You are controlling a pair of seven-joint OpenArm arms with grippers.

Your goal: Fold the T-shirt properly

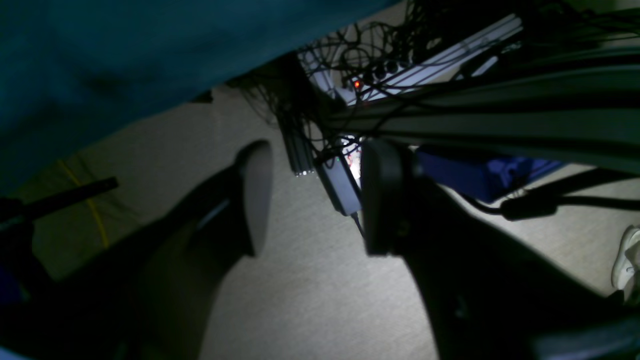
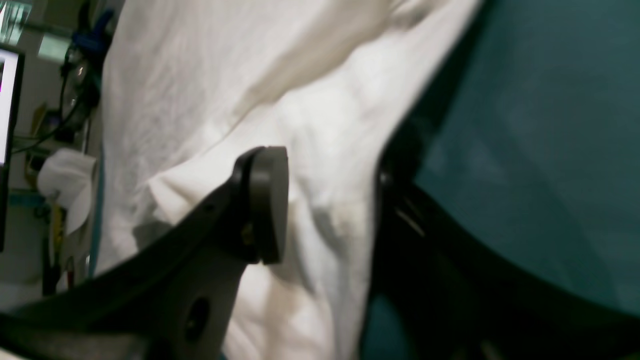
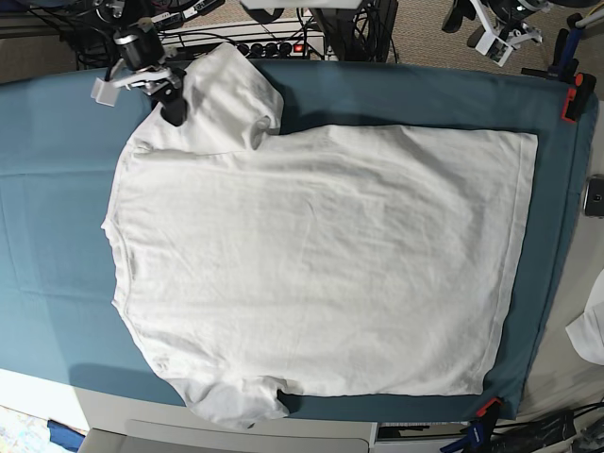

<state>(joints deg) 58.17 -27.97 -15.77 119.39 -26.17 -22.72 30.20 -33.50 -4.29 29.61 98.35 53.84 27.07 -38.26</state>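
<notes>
The white T-shirt (image 3: 321, 264) lies spread flat on the teal table cover (image 3: 57, 189), collar toward the left and hem toward the right. My right gripper (image 3: 175, 111) is at the far-left sleeve. In the right wrist view its jaws (image 2: 332, 200) stand apart, straddling a bunched edge of the T-shirt (image 2: 200, 75) beside the cover (image 2: 540, 125). My left gripper (image 1: 312, 197) is open and holds nothing. It hangs past the edge of the cover (image 1: 100, 50), over the floor. It shows at the top right of the base view.
A power strip and tangled cables (image 3: 283, 45) lie behind the table. Orange clamps (image 3: 574, 90) pin the cover at the right corners. A small white cloth (image 3: 590, 330) sits off the right edge. On the floor are a power adapter (image 1: 340, 185) and a shoe (image 1: 627, 257).
</notes>
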